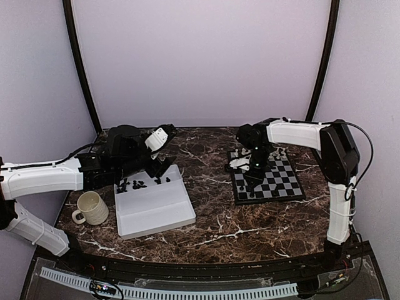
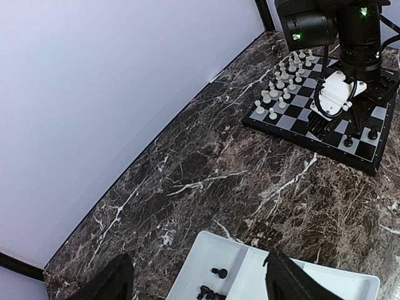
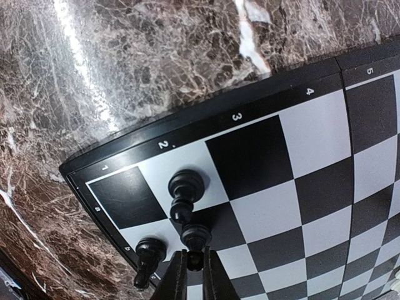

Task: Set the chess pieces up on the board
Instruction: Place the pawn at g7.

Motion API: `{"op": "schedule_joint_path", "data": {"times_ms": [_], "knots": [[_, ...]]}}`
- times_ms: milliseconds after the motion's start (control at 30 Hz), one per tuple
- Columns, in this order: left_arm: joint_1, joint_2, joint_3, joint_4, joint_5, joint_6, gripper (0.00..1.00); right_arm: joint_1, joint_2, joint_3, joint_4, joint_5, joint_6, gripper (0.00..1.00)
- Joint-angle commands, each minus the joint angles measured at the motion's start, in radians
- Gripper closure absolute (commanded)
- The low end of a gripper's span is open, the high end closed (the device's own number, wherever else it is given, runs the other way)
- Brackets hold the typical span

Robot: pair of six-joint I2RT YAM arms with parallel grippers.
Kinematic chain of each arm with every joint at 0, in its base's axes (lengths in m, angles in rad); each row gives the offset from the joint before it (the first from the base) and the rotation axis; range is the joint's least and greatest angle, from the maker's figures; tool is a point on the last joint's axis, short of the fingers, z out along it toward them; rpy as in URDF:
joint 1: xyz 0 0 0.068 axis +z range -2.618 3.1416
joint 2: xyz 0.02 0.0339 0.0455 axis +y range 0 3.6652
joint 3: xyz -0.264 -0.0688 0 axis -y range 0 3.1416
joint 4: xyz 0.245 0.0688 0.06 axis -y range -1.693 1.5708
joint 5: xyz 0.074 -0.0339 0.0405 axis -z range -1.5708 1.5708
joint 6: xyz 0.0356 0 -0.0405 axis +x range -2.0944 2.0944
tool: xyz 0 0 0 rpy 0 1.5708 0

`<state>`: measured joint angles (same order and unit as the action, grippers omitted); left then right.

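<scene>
Tray [image 1: 156, 219] at left, spare black chessmen [image 1: 140, 184] bunched along its far wall; left gripper [image 2: 200, 278] poised above them, fingers apart, empty. Glossy marble table [image 1: 212, 212] between, flat, hard. Board [image 1: 282, 182] at right, white chessmen [image 2: 284, 81] ranked on far rows. Right gripper [image 3: 195, 259] low over near-left corner, pinched on an upright black piece [image 3: 195, 237], two others standing just beside. Clearly right arm's job; little room, so probably a straight-up release.

1. White numerals 1, 2, 3, 4 and 5 stand along the black rim [image 3: 272, 103] of the board [image 3: 250, 156], one beside each file of squares.
2. Small marks on the adjoining rim cannot be read.
</scene>
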<state>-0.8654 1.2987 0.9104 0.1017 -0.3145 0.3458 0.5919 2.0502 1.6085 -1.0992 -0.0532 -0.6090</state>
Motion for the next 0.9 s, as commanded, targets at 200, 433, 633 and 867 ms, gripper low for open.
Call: {"op": "schedule_joint_path", "data": {"times_ms": [200, 433, 633, 867], "knots": [[0.008, -0.001, 0.03, -0.016, 0.012, 0.005, 0.25, 0.011, 0.013, 0.025, 0.01, 0.006, 0.011, 0.91], [0.008, -0.001, 0.031, -0.017, 0.013, 0.002, 0.25, 0.011, 0.013, 0.025, 0.023, 0.025, 0.019, 0.9], [0.007, 0.0, 0.033, -0.02, 0.017, 0.001, 0.25, 0.01, 0.014, 0.025, 0.026, 0.032, 0.023, 0.88], [0.007, 0.003, 0.033, -0.02, 0.018, 0.0, 0.25, 0.011, 0.007, 0.026, 0.026, 0.017, 0.024, 0.79]]}}
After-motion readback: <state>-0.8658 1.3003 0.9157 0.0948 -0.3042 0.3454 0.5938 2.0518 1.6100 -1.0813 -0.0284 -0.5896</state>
